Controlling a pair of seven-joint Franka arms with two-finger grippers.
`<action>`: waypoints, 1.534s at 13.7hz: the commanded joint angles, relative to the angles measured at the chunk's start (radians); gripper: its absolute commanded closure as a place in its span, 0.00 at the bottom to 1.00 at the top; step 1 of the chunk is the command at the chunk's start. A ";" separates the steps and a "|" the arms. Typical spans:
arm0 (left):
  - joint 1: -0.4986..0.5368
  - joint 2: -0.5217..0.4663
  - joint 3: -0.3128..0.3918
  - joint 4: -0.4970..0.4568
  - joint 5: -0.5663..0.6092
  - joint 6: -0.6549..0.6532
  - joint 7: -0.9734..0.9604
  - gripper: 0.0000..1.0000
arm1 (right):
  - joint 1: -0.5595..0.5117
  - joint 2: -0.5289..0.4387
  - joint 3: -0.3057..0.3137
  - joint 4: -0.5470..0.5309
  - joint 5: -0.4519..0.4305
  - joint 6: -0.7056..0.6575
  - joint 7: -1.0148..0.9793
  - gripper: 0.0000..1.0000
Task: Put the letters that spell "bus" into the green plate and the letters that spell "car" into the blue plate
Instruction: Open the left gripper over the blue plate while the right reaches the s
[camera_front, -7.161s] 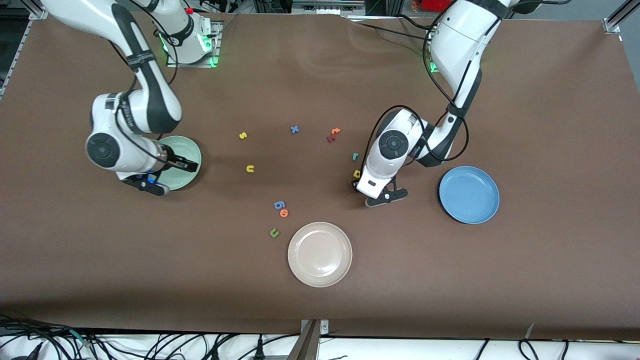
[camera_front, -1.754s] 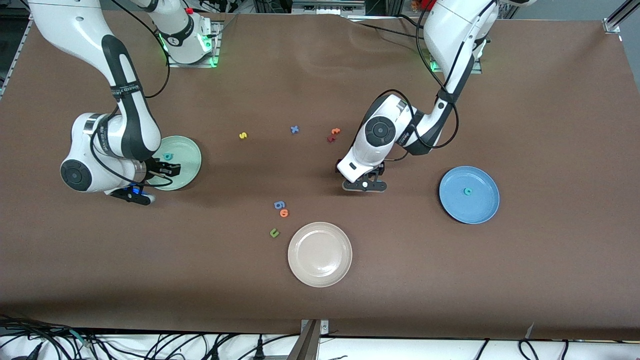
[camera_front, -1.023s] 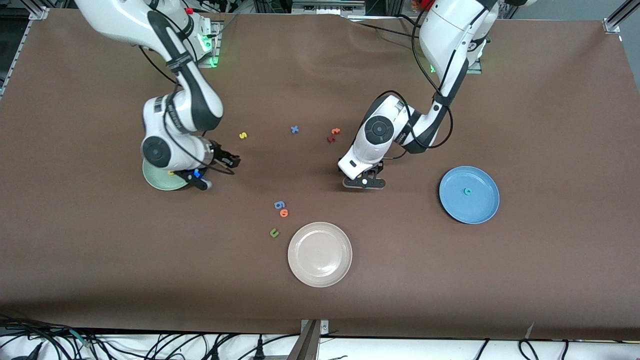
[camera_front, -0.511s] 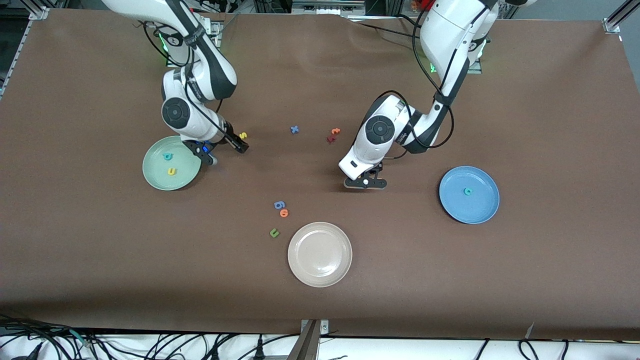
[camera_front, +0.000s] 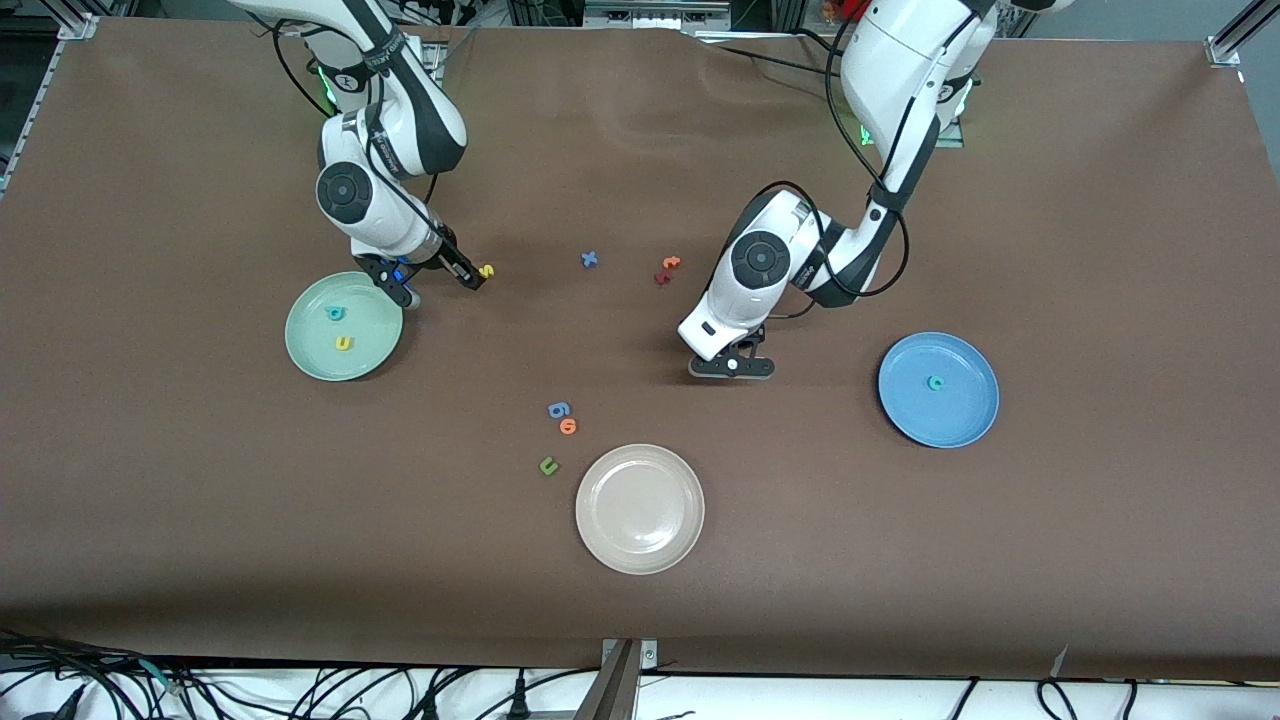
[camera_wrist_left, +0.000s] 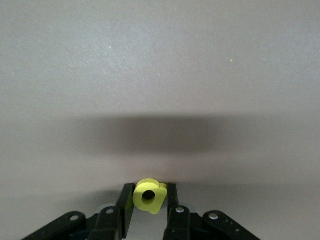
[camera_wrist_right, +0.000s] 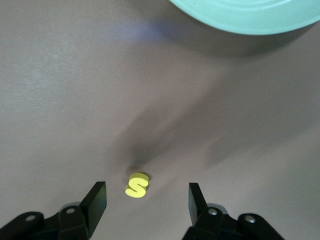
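While the right gripper (camera_front: 470, 276) sits low at the yellow s (camera_front: 486, 270), which lies on the table (camera_front: 1100, 250) at its 3 o'clock, the front view puts the green plate (camera_front: 375, 300) at its 7 o'clock, with the teal b (camera_front: 335, 313) and yellow u (camera_front: 344, 343) in it. The left gripper (camera_front: 731, 365) is low over mid-table and the blue plate (camera_front: 965, 415), holding the teal c (camera_front: 935, 382), is at its 3 o'clock. The beige plate (camera_front: 640, 509) is at its 7 o'clock, and the blue x (camera_front: 589, 259) and the orange and dark red letters (camera_front: 667, 268) at 11. The blue 6 (camera_front: 559, 409), orange o (camera_front: 568, 426) and green u (camera_front: 548, 465) cluster at 10 o'clock of the beige plate. Wide bare table runs to every edge. Here the left hand's body hides its fingers and load. Left wrist view: the left gripper (camera_wrist_left: 148, 194) is clamped on the yellow a (camera_wrist_left: 148, 196), a finger pressed to each side, over bare table; lifted or not, can't tell. Right wrist view: the right gripper (camera_wrist_right: 146, 197) is spread wide, the yellow s (camera_wrist_right: 136, 185) flat between the fingers (camera_wrist_right: 97, 200), untouched, and the green plate (camera_wrist_right: 250, 17) rim is cut off by the frame.
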 joint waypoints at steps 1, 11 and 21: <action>0.039 -0.035 0.008 0.057 0.024 -0.142 0.033 0.72 | -0.008 0.028 0.032 -0.018 0.013 0.083 0.037 0.25; 0.289 -0.172 0.007 0.077 0.084 -0.420 0.376 0.76 | -0.008 0.095 0.065 -0.018 0.013 0.176 0.071 0.29; 0.477 -0.226 0.005 -0.042 0.127 -0.367 0.670 0.77 | -0.008 0.100 0.088 -0.018 0.013 0.175 0.061 0.54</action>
